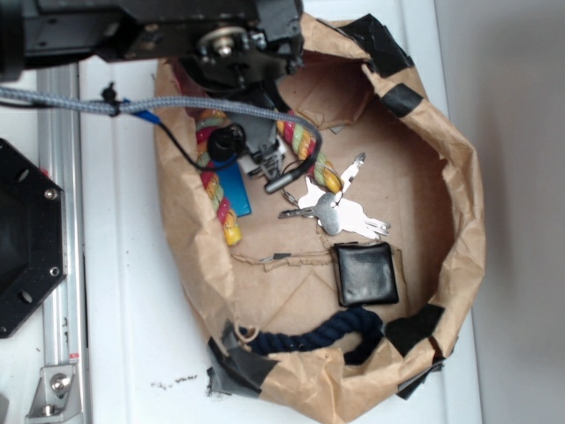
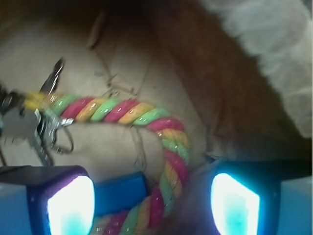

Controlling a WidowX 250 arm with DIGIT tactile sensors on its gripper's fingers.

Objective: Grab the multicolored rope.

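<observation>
Overhead, fingers straddle (loosely) the multicolored rope.

No text, label or number seems readable in either view.

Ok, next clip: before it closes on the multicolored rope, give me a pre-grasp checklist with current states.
1. Gripper open: ok, both lit fingertips stand apart in the wrist view.
2. Multicolored rope between the fingertips: ok, one strand passes through the gap.
3. Keys clear of the grasp: ok, they lie at the rope's far end, away from the fingertips.
4. Blue card out of the grasp: cannot tell, it lies under the rope between the fingertips.
5. Height over the paper bag floor: cannot tell.
</observation>
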